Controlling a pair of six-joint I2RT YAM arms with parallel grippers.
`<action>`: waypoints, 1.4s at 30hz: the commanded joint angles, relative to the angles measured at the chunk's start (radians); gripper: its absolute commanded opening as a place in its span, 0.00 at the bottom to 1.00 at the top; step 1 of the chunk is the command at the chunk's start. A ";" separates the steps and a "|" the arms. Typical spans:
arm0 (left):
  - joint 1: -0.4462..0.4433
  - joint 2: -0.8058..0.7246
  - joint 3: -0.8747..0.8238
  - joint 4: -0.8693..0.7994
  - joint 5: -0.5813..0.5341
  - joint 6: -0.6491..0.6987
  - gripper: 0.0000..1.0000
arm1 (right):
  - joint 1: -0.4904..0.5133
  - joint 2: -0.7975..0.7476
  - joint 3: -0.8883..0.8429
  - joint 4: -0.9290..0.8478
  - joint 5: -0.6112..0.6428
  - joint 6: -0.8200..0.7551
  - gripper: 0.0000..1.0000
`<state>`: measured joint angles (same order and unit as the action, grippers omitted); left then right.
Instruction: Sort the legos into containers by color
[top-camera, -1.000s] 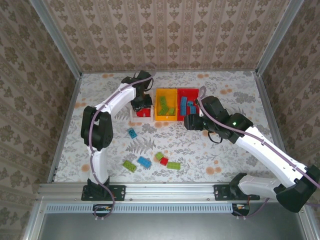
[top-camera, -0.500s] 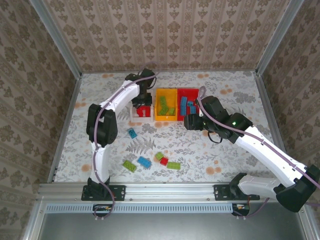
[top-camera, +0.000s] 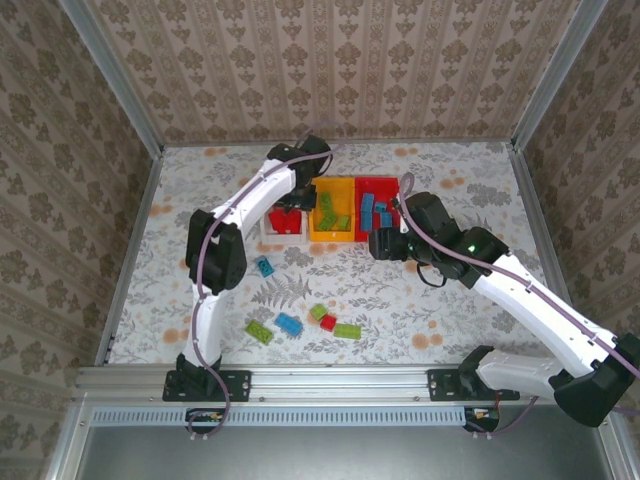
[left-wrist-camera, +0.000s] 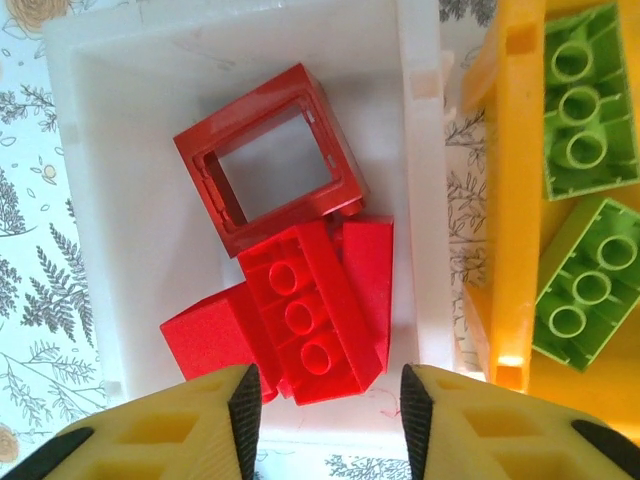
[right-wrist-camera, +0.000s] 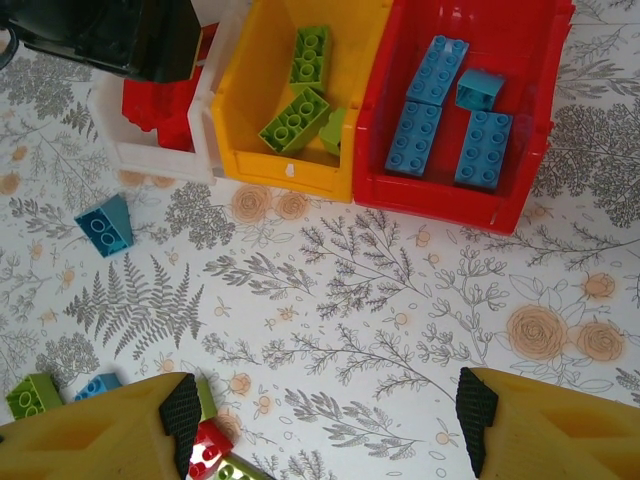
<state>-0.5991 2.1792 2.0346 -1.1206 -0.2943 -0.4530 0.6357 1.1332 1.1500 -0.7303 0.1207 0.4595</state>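
Red legos (left-wrist-camera: 300, 310) in white bin (left-wrist-camera: 420, 200), left gripper (left-wrist-camera: 328, 405) released above, green legos (right-wrist-camera: 295, 120) in yellow bin (right-wrist-camera: 290, 170), blue legos (right-wrist-camera: 420, 135) in red bin (right-wrist-camera: 440, 205), right gripper (right-wrist-camera: 327, 415) released over counter (top-camera: 450, 300), loose legos (top-camera: 300, 325) toward near edge

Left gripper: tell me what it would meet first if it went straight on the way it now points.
Probably the red studded brick, lying in the white bin straight ahead of the left gripper, whose jaws stand open; depth is hard to judge.

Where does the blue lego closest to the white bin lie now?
In the top view the blue lego lies on the table just in front of the white bin, toward the near edge, left of centre.
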 joint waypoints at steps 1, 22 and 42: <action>0.005 -0.067 -0.074 -0.021 0.032 -0.018 0.40 | 0.004 -0.027 -0.009 -0.012 0.016 0.022 0.72; 0.086 -0.057 -0.124 0.009 0.066 0.001 0.28 | 0.004 0.015 -0.031 0.027 -0.058 0.022 0.72; -0.056 -0.914 -0.901 0.412 0.308 -0.217 0.58 | 0.426 0.476 -0.068 -0.123 -0.109 -0.267 0.85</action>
<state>-0.6460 1.4082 1.2636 -0.8337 -0.0692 -0.5678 1.0504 1.5478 1.0401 -0.7792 -0.0589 0.2440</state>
